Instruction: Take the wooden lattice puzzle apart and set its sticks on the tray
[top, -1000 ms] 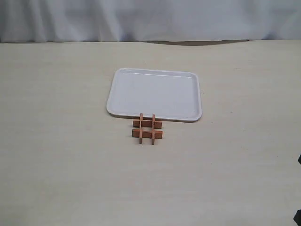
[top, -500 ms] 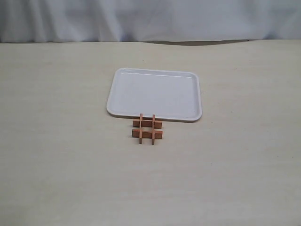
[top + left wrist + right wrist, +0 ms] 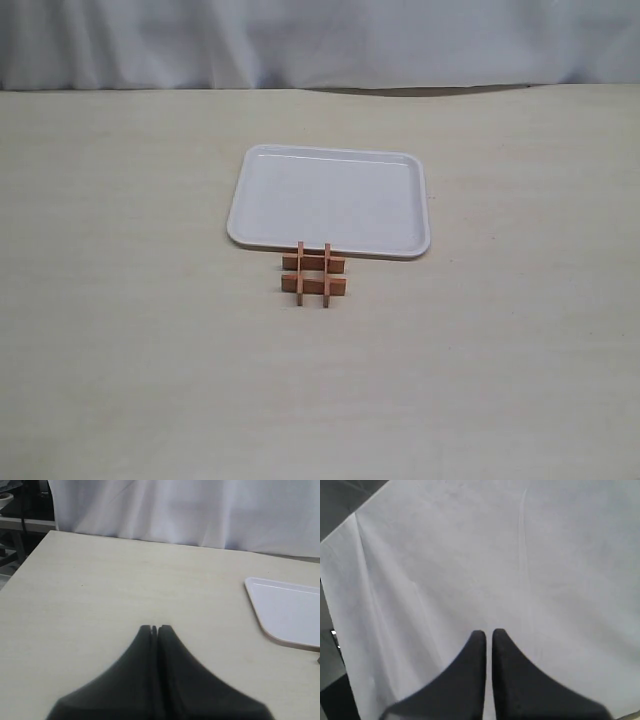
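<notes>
The wooden lattice puzzle (image 3: 313, 274) lies on the table as a hash of four interlocked reddish-brown sticks, right against the near rim of the white tray (image 3: 330, 200). The tray holds nothing. Neither gripper shows in the exterior view. In the left wrist view my left gripper (image 3: 154, 628) is shut with nothing in it, above bare tabletop, and a corner of the tray (image 3: 290, 612) lies off to one side. My right gripper (image 3: 488, 632) has its fingers nearly together, holds nothing and faces a white curtain; only a sliver of the puzzle shows, at the left wrist view's right edge.
A pale wooden table (image 3: 130, 330) spreads wide around the tray and puzzle. A white curtain (image 3: 320, 40) hangs behind its far edge. The left wrist view catches the table's corner and dark furniture (image 3: 20, 525) beyond it.
A dark piece of the right arm at the exterior view's right edge one second ago has left the view. The tray and puzzle have not moved.
</notes>
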